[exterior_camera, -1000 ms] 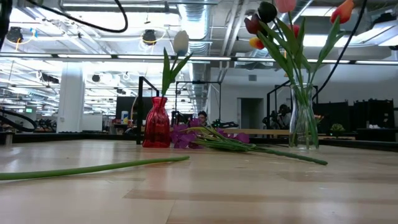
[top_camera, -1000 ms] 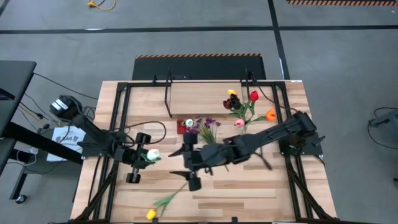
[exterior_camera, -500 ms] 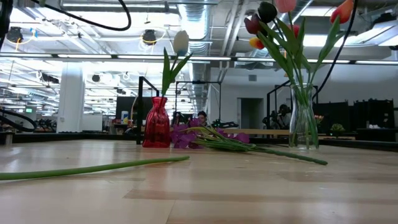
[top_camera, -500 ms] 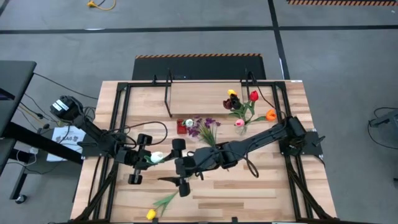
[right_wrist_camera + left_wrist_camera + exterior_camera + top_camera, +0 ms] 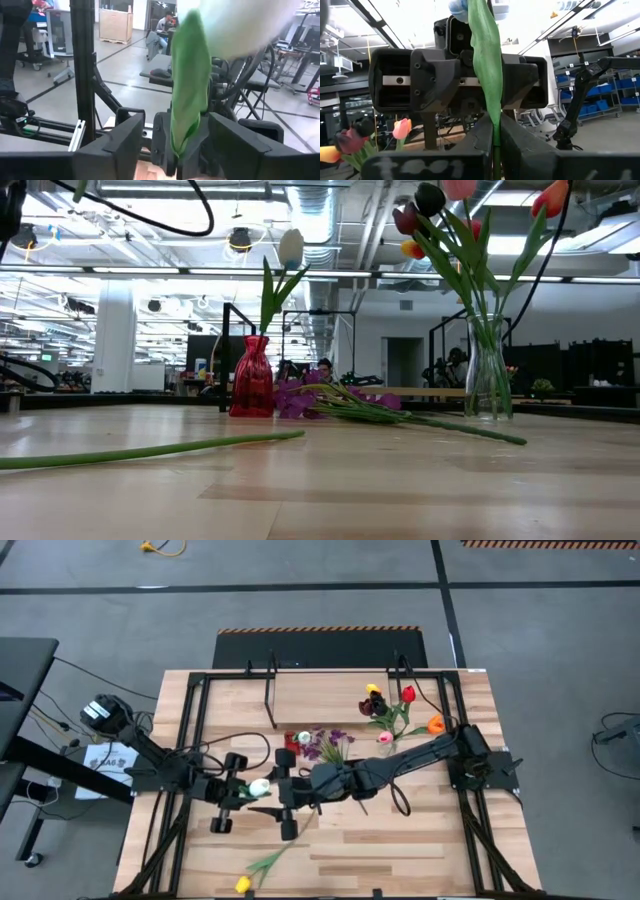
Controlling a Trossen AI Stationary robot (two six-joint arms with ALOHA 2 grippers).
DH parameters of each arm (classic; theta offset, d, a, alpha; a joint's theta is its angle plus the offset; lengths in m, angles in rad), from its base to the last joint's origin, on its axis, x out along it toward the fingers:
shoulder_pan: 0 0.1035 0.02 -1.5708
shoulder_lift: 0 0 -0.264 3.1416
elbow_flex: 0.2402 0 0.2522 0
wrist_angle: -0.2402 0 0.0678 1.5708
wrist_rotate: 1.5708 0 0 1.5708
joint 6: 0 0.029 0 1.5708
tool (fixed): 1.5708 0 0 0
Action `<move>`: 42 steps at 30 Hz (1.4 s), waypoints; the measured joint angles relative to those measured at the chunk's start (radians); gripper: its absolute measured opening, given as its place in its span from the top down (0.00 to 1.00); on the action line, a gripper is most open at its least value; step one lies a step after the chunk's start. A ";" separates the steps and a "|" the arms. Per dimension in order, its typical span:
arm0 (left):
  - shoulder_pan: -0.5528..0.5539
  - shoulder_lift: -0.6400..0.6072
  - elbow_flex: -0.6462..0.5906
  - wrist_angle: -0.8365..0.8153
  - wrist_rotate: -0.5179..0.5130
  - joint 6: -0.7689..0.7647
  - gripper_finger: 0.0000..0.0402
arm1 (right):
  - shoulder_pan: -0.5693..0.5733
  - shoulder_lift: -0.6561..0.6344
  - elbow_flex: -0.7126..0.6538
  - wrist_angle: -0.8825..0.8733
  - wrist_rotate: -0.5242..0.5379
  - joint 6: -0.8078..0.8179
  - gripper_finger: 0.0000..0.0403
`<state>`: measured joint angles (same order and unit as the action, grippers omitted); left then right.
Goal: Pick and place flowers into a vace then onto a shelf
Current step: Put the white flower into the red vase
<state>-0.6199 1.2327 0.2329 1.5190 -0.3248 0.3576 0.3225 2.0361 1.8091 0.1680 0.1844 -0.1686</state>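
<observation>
Tulips fill most of what there is to look at on this table; the white tulip (image 5: 259,787) is the one being handled, held up over the left-centre of the table (image 5: 400,850) with its bloom between the two arms. The left gripper (image 5: 233,794) is pinched tight on its green stem, which runs straight up between the dark fingers (image 5: 485,142) in the left wrist view; the leaf folds across the front of the other arm's wrist there. The right gripper (image 5: 283,806) has reached across from the far side and sits just beside the bloom, its fingers (image 5: 112,145) standing apart on either side of the leaf and stem, not closed on them.

Behind, a clear glass vase (image 5: 488,375) holds a bunch of tulips (image 5: 395,710) in red, orange, yellow, pink and dark maroon; a small red vase (image 5: 252,378) stands near the middle of the table, with a purple-blossomed sprig (image 5: 330,745) lying flat just beside it, its stems stretching toward the glass vase. A yellow tulip (image 5: 243,884) lies loose at the near edge, its long stem flat on the planks. The shelf (image 5: 335,695) stands at the back of the table on thin black legs; nothing rests on its board.
</observation>
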 joint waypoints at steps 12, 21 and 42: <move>0.025 0.000 0.000 -0.050 0.013 -0.048 1.00 | -0.004 -0.001 0.000 -0.048 0.000 -0.016 0.98; 0.025 0.000 -0.001 -0.132 -0.015 -0.094 1.00 | -0.004 -0.004 0.002 -0.155 0.000 0.018 0.99; 0.025 -0.037 0.184 -0.679 -0.061 -0.214 0.73 | -0.004 0.001 -0.002 -0.292 0.000 0.055 1.00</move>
<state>-0.5950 1.1954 0.4168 0.8405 -0.3855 0.1440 0.3183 2.0373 1.8076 -0.1240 0.1840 -0.1134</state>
